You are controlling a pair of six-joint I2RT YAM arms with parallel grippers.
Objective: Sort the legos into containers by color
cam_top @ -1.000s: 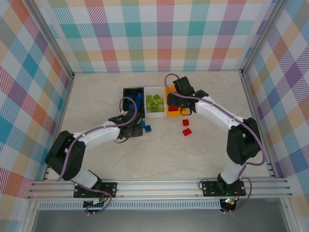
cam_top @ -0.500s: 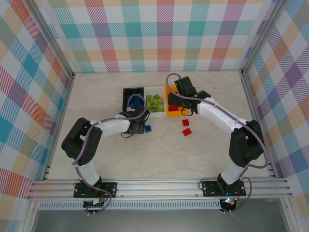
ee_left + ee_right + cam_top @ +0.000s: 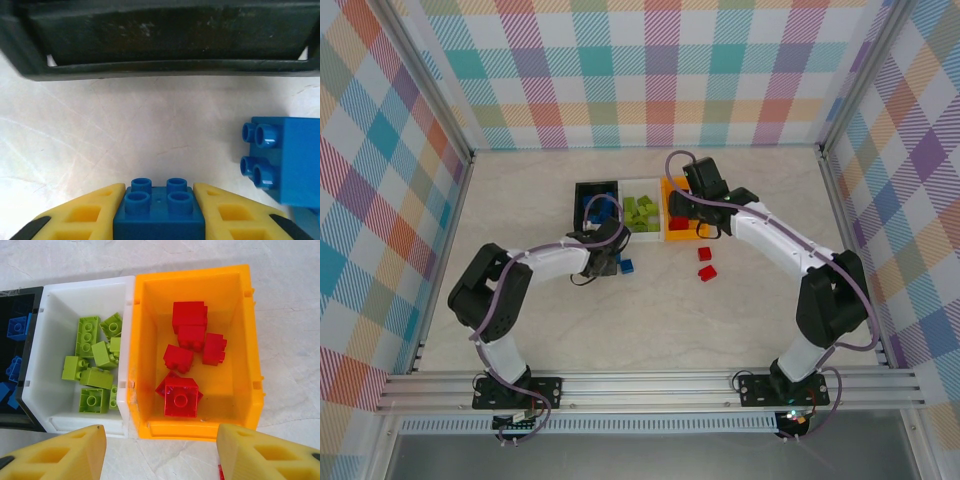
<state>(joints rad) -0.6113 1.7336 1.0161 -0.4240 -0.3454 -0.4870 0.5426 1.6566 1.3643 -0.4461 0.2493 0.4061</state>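
Three bins: black bin (image 3: 578, 200), white bin (image 3: 82, 290), orange bin (image 3: 190, 277). At the black bin's 6 o'clock the left gripper (image 3: 160, 200) clamps one blue brick (image 3: 159, 217). A second blue brick (image 3: 287, 160), at its 2 o'clock, is cut off. The right gripper (image 3: 160, 432) hangs open and empty above the orange bin. Two red bricks (image 3: 706, 272) lie at the bin's 5 o'clock.
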